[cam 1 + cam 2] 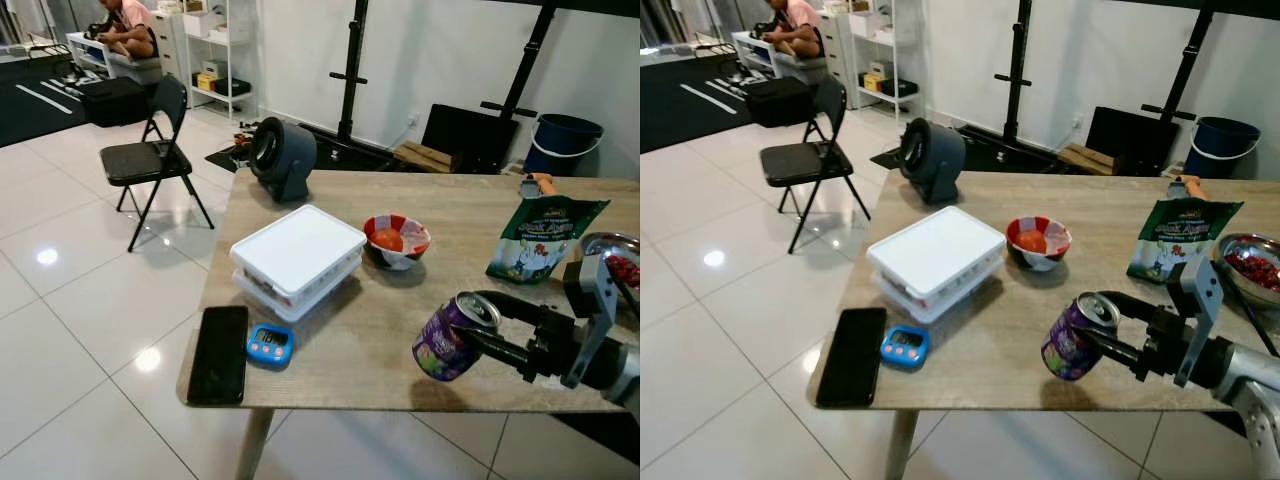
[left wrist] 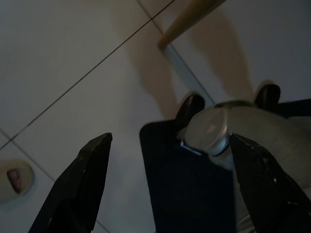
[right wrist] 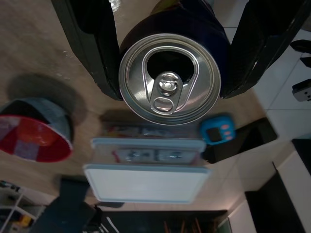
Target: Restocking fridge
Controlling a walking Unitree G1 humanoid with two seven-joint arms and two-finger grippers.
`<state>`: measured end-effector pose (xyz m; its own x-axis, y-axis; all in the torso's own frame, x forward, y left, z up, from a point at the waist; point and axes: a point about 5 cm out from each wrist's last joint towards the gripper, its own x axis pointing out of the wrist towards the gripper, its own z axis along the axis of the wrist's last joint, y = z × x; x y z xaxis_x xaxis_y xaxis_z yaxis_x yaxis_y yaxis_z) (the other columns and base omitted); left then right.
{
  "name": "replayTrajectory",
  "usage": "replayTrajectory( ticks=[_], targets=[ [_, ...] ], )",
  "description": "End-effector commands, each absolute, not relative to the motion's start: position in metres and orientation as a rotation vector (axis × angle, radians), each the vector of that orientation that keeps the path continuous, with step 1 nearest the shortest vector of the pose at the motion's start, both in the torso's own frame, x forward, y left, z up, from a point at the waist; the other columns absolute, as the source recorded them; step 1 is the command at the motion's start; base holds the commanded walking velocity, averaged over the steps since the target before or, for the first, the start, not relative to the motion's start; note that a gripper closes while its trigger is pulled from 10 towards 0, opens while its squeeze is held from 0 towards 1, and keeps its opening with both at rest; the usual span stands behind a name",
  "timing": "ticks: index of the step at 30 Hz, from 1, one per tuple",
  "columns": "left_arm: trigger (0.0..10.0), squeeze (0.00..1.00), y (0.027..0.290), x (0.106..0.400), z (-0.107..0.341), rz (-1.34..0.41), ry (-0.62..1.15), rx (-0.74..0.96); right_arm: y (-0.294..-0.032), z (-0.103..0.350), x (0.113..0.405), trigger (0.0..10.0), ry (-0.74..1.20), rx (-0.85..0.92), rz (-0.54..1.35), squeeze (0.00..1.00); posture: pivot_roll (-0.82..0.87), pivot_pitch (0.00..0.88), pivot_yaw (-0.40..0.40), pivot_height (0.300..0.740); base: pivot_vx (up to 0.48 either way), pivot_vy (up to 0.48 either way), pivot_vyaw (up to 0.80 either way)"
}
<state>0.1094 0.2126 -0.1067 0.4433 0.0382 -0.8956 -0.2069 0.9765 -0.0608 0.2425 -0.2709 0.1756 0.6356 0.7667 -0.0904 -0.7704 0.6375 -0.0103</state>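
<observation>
The right gripper [image 1: 1102, 335] is reaching in from four o'clock, its two black fingers closed snugly on either side of a purple can [image 1: 452, 337], which is hanging tilted, apparently just above the table [image 1: 350, 350] near its front edge; the wrist view is looking straight down on the can's opened top, so the tilt is risking a spill and the grip probably wants levelling before any carrying. The left gripper [image 2: 165, 184] is hanging idle over the floor tiles with its fingers spread wide and nothing between them. Moving outward, at about eight o'clock a black phone [image 1: 218, 353] is lying at the table's near corner with a small blue timer [image 1: 269, 344] just beside it. Toward the middle a white lidded box [image 1: 297, 258] is sitting, looking like another item waiting for the fridge, and just past it at one o'clock a red bowl [image 1: 396, 240] is holding something orange. Further right a green snack bag [image 1: 540, 238] is standing upright beside a metal bowl [image 1: 1246, 266] of red pieces. At the far edge, eleven o'clock, a grey fan [image 1: 281, 156] is resting. Beyond it a folding chair [image 1: 150, 155] is standing on the tiles, and a person [image 1: 127, 28] is sitting far off.
</observation>
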Motion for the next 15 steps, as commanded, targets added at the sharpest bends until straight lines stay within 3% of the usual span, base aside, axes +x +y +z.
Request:
replayTrajectory(
  ticks=[1,15],
  targets=[
    [10.0,0.00,0.210,0.101,-0.110,0.141,1.141,-0.160,-0.275,0.183,0.240,10.0,0.067,-0.056,0.868,0.00,-0.03,0.000,-0.037,0.740,-0.412,0.000,0.00],
    [10.0,0.00,0.210,0.104,-0.109,0.126,1.138,-0.147,-0.297,0.153,0.234,10.0,0.270,-0.135,0.737,0.00,-0.05,0.000,-0.029,0.740,-0.419,0.000,0.00]
  ],
)
